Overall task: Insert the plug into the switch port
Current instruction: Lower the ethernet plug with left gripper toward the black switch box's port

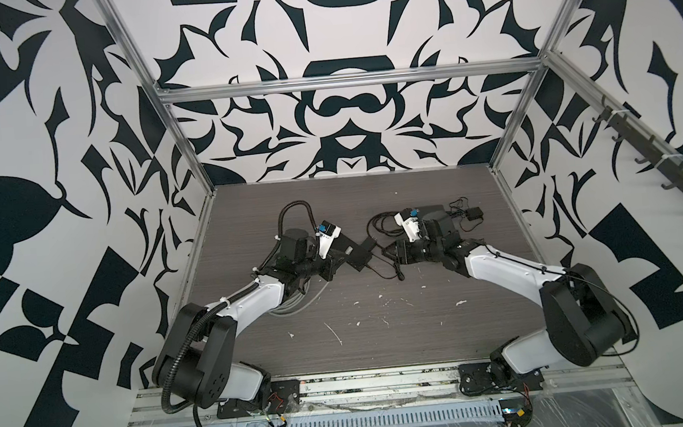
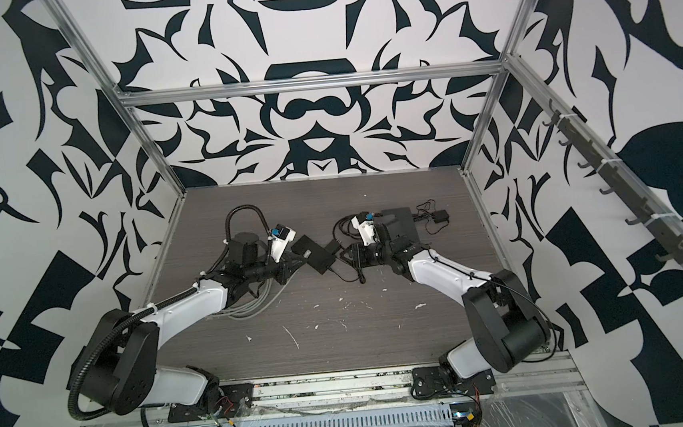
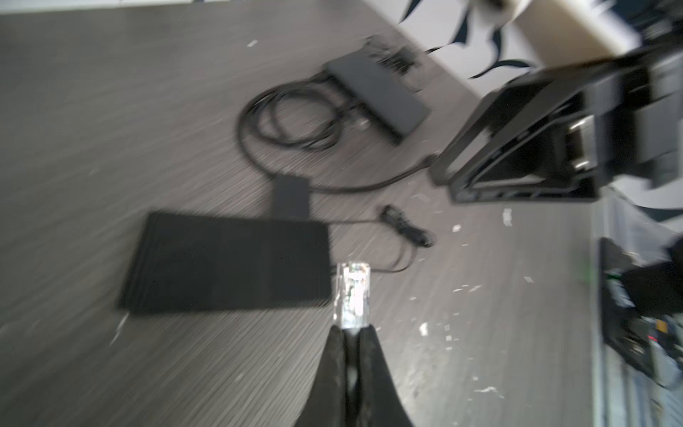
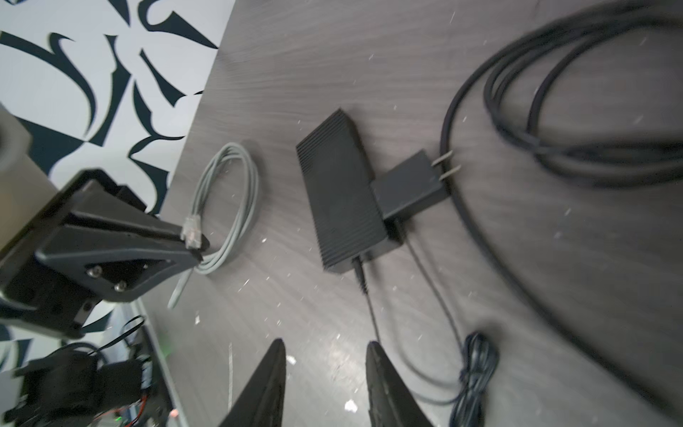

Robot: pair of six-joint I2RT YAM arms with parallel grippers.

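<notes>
The left fingers (image 3: 334,355) pinch the plug (image 3: 352,292), its length in line with them, by the switch (image 3: 229,262) corner; the right fingers (image 4: 275,373) are spread and empty.

power adapter (image 4: 408,186) crowding switch (image 4: 342,192), cable coils (image 4: 554,111) beyond

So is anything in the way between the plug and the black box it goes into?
Nothing visible does. The left tool pinches the clear plug close to the black box, with just open air between them. The charger block sits on the box's other side. The box's holes can't be seen.
</notes>
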